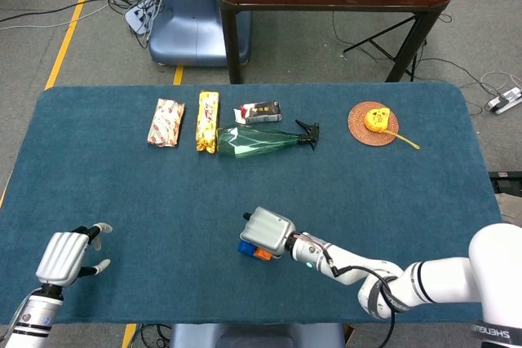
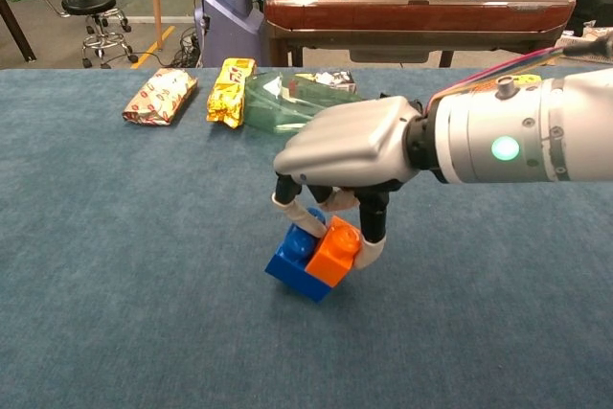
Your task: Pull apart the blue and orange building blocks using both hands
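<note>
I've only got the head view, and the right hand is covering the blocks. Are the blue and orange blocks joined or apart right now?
Observer: Joined. The chest view shows the orange block seated on the blue block, with no gap between them.
Operator: Are they sitting flat?
Observer: No. The pair is tilted, with the blue block's lower corner pointing at the table. I cannot tell whether it touches.
Operator: What is the hand actually gripping?
Observer: The right hand has its fingers down on either side of the orange block, one against its right face.
</note>
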